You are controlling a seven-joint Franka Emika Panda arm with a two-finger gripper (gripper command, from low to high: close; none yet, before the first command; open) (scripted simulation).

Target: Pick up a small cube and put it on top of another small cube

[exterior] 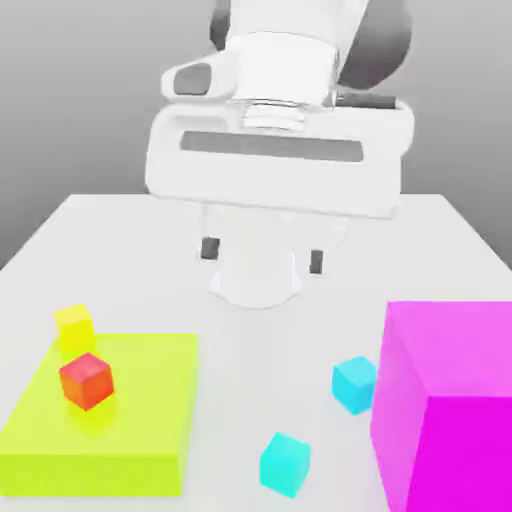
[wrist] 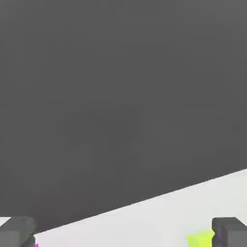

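My gripper (exterior: 262, 256) is spread wide, pinching nothing. Both cyan cubes (exterior: 285, 465) (exterior: 355, 384) sit near the worktop's (exterior: 285, 360) front edge, in the exterior view. The farther one is right beside the magenta block (exterior: 465, 400); coming down there, I could clip the block. Both cubes sit turned, so a misaligned squeeze might slip.

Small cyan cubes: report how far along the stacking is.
Nothing looks stacked: the small cyan cube and the bluer small cube sit apart on the white table. The open gripper holds nothing. Grasping, lifting and placing remain.
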